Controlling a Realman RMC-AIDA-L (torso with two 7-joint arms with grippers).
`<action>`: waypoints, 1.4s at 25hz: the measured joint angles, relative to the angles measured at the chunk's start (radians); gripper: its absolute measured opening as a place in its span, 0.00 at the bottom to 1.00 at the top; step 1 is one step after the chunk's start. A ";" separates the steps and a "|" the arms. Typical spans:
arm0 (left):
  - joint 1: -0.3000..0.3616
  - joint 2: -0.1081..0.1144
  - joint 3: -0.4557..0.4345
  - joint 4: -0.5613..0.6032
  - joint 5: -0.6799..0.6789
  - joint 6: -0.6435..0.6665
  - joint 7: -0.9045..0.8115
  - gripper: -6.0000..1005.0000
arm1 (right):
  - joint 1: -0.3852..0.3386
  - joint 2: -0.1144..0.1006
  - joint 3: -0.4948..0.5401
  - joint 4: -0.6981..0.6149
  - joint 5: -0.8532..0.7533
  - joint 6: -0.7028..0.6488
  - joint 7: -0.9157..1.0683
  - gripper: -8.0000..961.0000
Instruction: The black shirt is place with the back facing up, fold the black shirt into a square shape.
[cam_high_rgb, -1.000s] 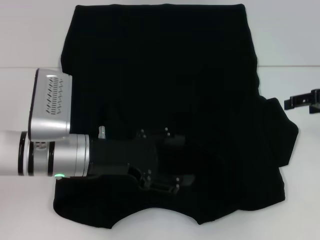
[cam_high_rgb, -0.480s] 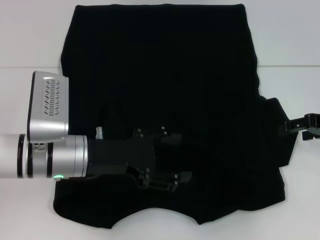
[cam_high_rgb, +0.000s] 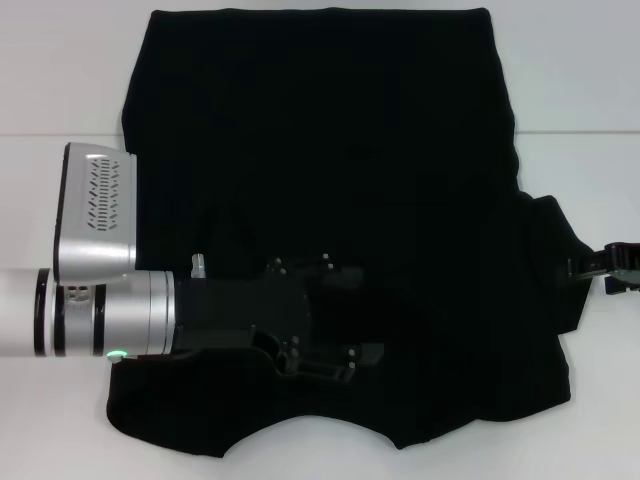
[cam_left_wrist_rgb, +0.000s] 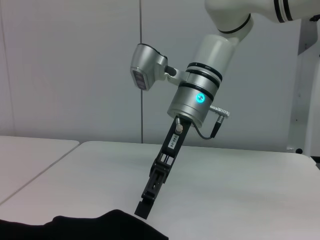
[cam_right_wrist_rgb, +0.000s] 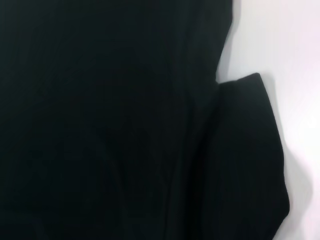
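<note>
Right fingers: we see the right gripper come down at the shirt's right sleeve edge; in the left wrist view its open tip, seen edge-on, looks like a narrow blade just touching the cloth, and no fabric is caught yet.
Left fingers: the left gripper is held up over the near middle of the shirt, black on black; we cannot tell their state.
Black shirt: the black shirt lies flat on the surface, plain side up, no lettering showing. Its left side looks already folded inward to a straight edge; the right sleeve sticks out to the right, not yet folded.
Step in hand: we judge it to be taking the right sleeve to fold it in over the body.
How to do it well: pinch the sleeve at its outer edge, one layer plus its hem, not the body beneath. Lift only enough to clear, carry straight toward the midline, lay it so the new edge runs parallel to the left one. Keep the body from dragging.
Risk: soft cloth may slip or bunch.
Surface: white surface, smooth, with a seam across it.
Room: pale plain wall with a vertical panel joint behind.
</note>
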 joint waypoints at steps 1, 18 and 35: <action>0.000 0.000 0.000 0.000 0.000 -0.001 0.000 0.88 | 0.001 0.000 -0.003 0.004 0.000 0.008 0.000 0.93; -0.004 0.000 -0.012 0.000 -0.001 -0.004 -0.004 0.88 | 0.028 0.009 -0.027 0.069 0.000 0.121 -0.008 0.89; 0.001 0.001 -0.036 0.000 -0.002 0.006 -0.004 0.88 | 0.031 0.025 -0.107 0.070 0.000 0.182 -0.001 0.42</action>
